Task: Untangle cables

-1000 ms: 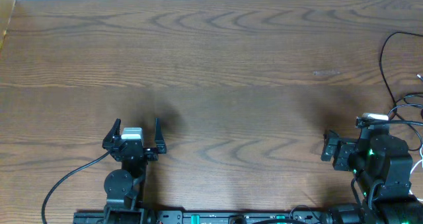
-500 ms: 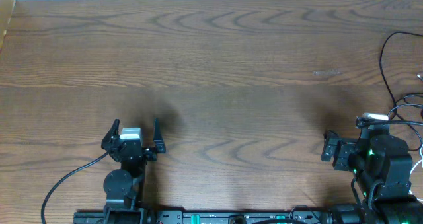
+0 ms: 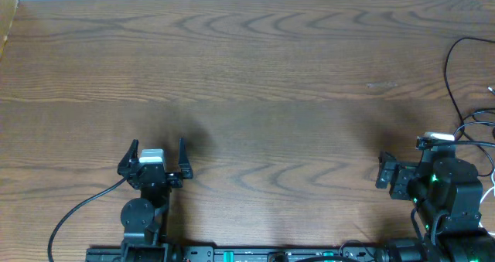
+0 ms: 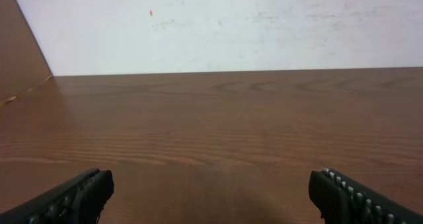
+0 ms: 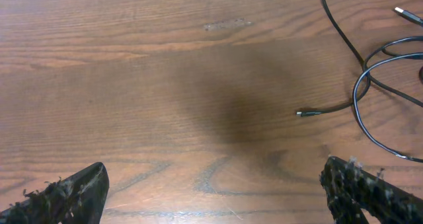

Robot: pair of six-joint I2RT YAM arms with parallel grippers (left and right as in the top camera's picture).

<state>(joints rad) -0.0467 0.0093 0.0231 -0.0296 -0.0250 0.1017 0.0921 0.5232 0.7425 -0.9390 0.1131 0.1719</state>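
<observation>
The cables (image 3: 449, 80) are found at the far right edge of the overhead frame, just above the right arm and well apart from the left gripper (image 3: 158, 144), which is seen in the lower left of that frame. In the right wrist view the same cables are gathered in the upper right corner, above and to the right of the right gripper (image 5: 215, 174), whose two fingertips are seen in the bottom corners. No part of the cables is touched by either finger. One small plug end (image 5: 302, 113) is seen lying on the bare wood right of centre, nearer to the gap between the fingers than the rest of the cord and apart from both fingers. A second plug is seen close to the top right corner.

The cables are shown as thin black cords, laid flat on the table (image 3: 247, 76) in loose curves. One is run down from the top edge and is bent towards the right, where it is crossed by other loops (how many separate cords are there cannot be told, since they are cut off by the frame's edge). No tight knot can be made out.

The jaws of the right gripper are spread wide, and nothing is held between them; only wood grain and a dark shadow are seen there. The left gripper is likewise spread fully apart, and in the left wrist view only bare table and a white wall (image 4: 231, 26) are framed between its fingers, with nothing gripped
</observation>
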